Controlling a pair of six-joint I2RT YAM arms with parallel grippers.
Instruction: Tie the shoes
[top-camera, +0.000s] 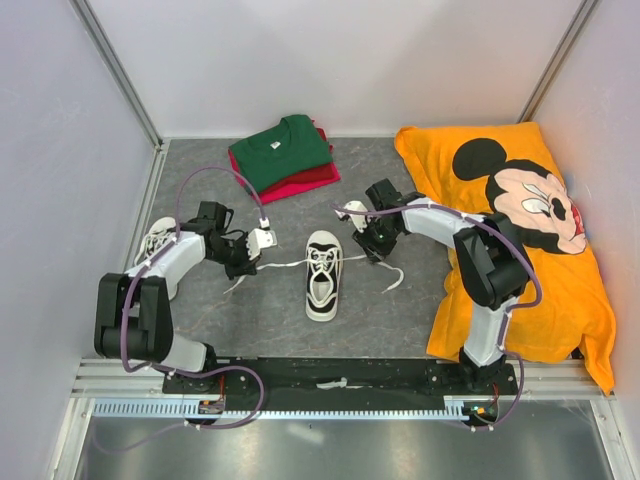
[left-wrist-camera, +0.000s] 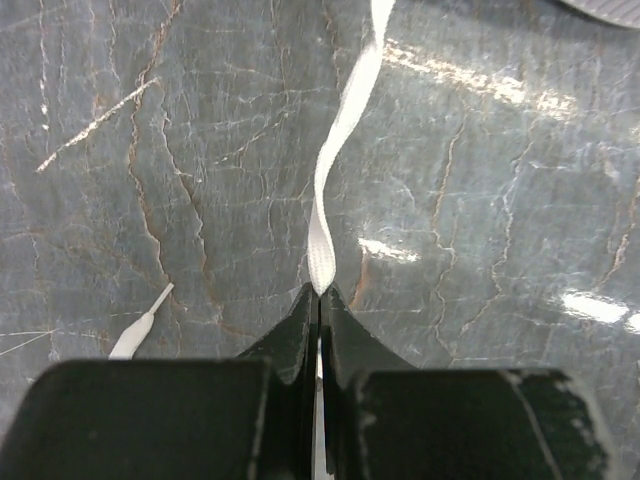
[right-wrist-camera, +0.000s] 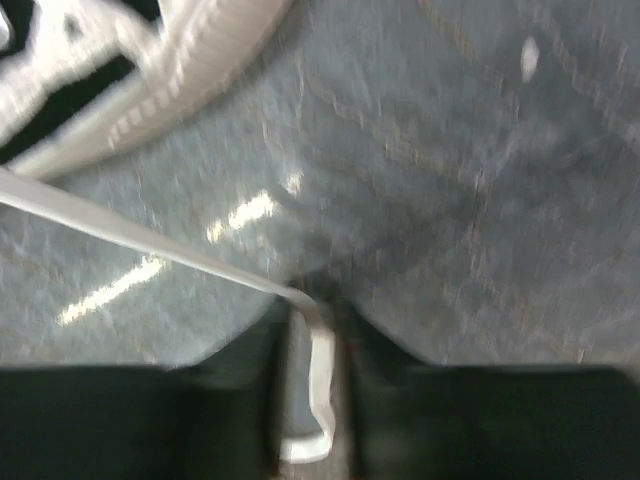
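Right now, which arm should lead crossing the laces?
Left. Left gripper pinches left lace cleanly, running to the shoe. Right gripper: right lace loops inside, view blurred, grip unclear.

One white shoe (top-camera: 322, 277) lies flat between the two grippers, with its rubber toe pointing to the far side and its dark lining open upward. Its left lace (top-camera: 285, 264) runs nearly straight out to the left gripper (top-camera: 256, 266), which pinches it between closed fingers. In the left wrist view this flat white lace (left-wrist-camera: 331, 170) twists once just in front of the fingertips. The right lace (top-camera: 352, 258) goes to the right gripper (top-camera: 373, 252) and lies between its opening fingers, though the right wrist view is blurred. The other shoe (top-camera: 157, 238), also white, lies well apart on the outer side of the left gripper, partly hidden by the arm.
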